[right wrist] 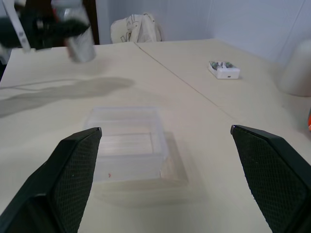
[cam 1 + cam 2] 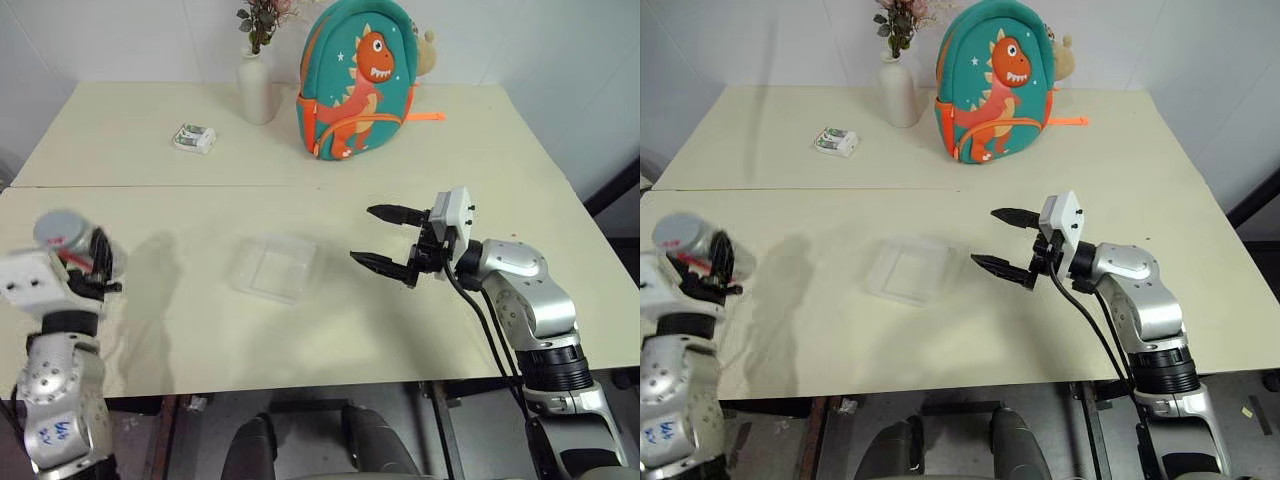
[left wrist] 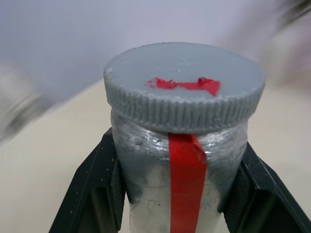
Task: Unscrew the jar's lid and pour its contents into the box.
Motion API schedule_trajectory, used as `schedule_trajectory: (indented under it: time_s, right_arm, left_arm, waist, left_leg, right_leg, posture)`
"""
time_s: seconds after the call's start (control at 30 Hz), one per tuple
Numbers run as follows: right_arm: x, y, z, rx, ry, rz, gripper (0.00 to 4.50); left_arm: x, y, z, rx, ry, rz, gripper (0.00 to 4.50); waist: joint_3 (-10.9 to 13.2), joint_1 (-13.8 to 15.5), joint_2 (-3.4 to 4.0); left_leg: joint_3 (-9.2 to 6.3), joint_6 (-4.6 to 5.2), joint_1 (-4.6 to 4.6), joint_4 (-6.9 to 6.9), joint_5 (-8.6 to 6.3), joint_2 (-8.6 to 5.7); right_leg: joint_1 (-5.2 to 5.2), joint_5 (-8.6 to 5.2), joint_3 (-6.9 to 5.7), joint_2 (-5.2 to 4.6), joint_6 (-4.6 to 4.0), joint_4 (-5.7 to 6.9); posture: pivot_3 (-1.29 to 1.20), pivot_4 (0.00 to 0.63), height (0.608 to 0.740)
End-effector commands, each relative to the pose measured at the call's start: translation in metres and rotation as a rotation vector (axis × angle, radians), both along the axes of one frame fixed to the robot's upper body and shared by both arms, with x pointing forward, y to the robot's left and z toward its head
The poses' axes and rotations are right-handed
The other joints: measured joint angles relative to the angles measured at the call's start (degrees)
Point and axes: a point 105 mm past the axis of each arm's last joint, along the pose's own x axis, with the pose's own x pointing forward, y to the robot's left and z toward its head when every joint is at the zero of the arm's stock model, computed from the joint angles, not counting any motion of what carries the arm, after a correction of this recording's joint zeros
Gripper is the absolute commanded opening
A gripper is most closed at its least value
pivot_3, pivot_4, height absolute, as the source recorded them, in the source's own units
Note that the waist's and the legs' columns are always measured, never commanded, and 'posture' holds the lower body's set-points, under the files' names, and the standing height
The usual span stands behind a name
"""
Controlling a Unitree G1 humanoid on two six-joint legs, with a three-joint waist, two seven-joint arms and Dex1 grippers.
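My left gripper (image 2: 88, 258) is shut on the jar (image 2: 62, 238) and holds it off the table at the far left. In the left wrist view the grey lid (image 3: 184, 85), with a red mark on top, sits on the jar (image 3: 146, 194), a red stripe runs down the jar's side, and a black finger (image 3: 92, 194) presses on each side. The contents are hidden. The clear box (image 2: 274, 266) lies on the table's middle. To its right my right gripper (image 2: 362, 234) hangs open, pointing left at the box (image 1: 127, 141), with nothing between its fingers.
At the back stand a white vase (image 2: 256, 88) with flowers and a teal dinosaur backpack (image 2: 358, 80). A small white-and-green packet (image 2: 194, 138) lies at the back left. A seam (image 2: 200, 186) crosses the table (image 2: 300, 340).
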Motion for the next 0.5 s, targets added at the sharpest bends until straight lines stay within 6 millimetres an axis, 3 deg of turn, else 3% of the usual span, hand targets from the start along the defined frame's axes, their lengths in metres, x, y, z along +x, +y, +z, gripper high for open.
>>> schedule_trajectory:
  time_s: [0.03, 0.23, 0.37, 0.5]
  right_arm:
    - [-0.006, -0.009, 0.015, 0.011, -0.050, -0.022, 4.50]
    - [-0.013, -0.010, 0.023, 0.014, -0.059, -0.018, 4.50]
    - [-0.022, 0.000, 0.041, 0.063, -0.069, 0.003, 4.50]
    - [-0.027, 0.017, 0.052, 0.069, -0.019, -0.019, 4.50]
  left_arm:
    - [0.004, -0.053, 0.021, 0.140, 0.030, -0.449, 2.08]
    - [0.013, -0.109, 0.017, 0.320, 0.179, -0.940, 2.08]
    - [0.029, -0.139, 0.006, 0.397, 0.236, -1.116, 2.08]
    - [0.043, -0.166, -0.005, 0.439, 0.262, -1.204, 2.08]
  waist:
    - [0.00, 0.03, 0.00]
    - [-0.01, 0.13, 0.05]
    - [-0.01, 0.05, 0.05]
    - [-0.01, 0.12, 0.05]
  left_leg:
    - [0.01, 0.00, 0.00, -0.02, 0.00, 0.00]
    - [0.10, 0.12, 0.06, -0.36, 0.09, 0.00]
    - [0.10, 0.25, 0.05, -0.48, 0.19, 0.01]
    - [0.08, 0.25, 0.05, -0.51, 0.19, 0.01]
  right_leg:
    - [0.00, -0.01, 0.00, -0.01, -0.01, -0.01]
    - [-0.12, -0.07, -0.01, -0.03, -0.11, -0.03]
    - [-0.19, -0.02, 0.01, 0.02, -0.01, -0.02]
    - [-0.29, 0.20, 0.01, 0.06, 0.66, 0.19]
  posture:
    - [0.00, 0.150, 0.740]
    - [0.00, 0.150, 0.740]
    - [0.00, 0.150, 0.740]
    - [0.00, 0.150, 0.740]
